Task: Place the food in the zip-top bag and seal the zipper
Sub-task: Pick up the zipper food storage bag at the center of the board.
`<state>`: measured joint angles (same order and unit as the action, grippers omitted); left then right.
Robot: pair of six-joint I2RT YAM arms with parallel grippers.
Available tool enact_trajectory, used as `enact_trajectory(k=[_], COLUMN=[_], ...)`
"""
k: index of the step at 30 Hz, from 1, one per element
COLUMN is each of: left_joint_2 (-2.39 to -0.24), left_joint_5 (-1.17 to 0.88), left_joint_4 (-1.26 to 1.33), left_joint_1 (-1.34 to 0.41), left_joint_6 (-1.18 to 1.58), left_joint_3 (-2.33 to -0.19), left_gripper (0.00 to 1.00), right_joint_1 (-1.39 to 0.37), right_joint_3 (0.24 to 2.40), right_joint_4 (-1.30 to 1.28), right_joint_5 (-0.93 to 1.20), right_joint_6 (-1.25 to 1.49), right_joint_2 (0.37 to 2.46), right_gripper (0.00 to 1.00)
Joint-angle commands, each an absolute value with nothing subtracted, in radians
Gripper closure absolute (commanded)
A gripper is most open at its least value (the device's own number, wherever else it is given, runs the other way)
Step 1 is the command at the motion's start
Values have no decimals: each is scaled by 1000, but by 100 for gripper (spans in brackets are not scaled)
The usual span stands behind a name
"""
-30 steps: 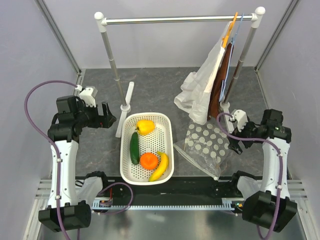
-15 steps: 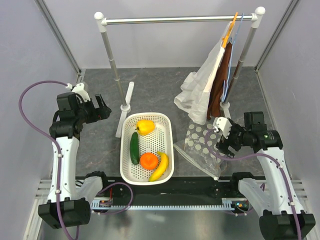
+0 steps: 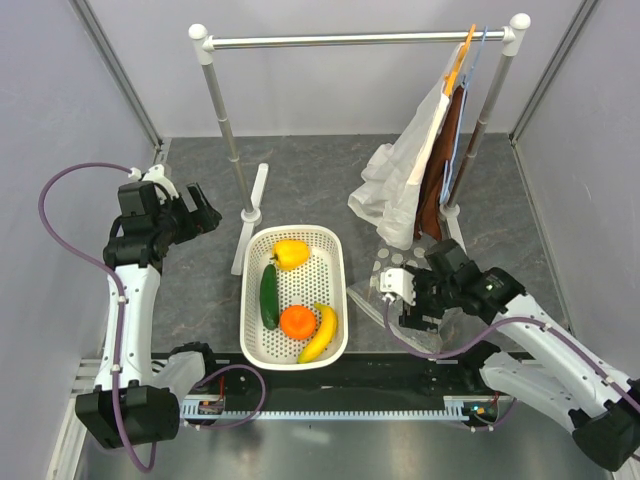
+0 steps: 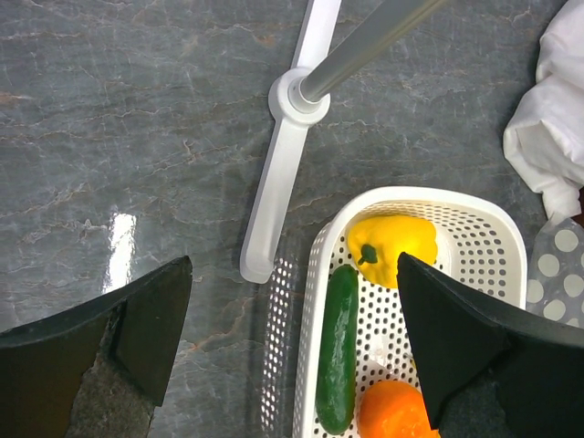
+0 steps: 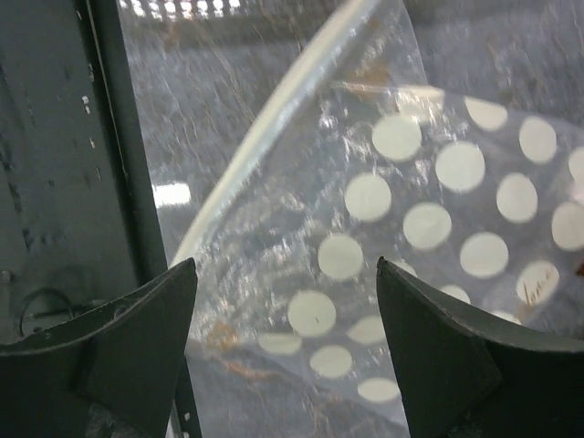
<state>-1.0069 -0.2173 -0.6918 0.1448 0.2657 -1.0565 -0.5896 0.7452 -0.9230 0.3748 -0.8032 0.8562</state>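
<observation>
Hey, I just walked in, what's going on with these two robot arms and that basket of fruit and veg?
The right gripper hovers close over the dotted zip-top bag, jaws open, with nothing gripped. The left gripper hangs open above the table, left of the white basket. The yellow pepper, cucumber, orange and banana all lie in the basket, so no food is bagged yet.

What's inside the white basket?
In the basket lie a yellow pepper, a green cucumber, an orange and a banana. The basket floor under them is bare.
</observation>
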Motion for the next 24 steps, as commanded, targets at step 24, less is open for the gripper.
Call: enact_trajectory(k=[24], left_joint_2=[-1058], left_joint_5=[-141], left_joint_4=[-595], left_joint_1=[147], left_joint_6=[259], left_joint_3=[-997], left_gripper=[0], right_joint_1=[-1069], right_joint_3=[543], right_joint_4=[-413], right_joint_5=[-124], right_joint_6=[-430], right_joint_2=[1089], right_gripper=[23])
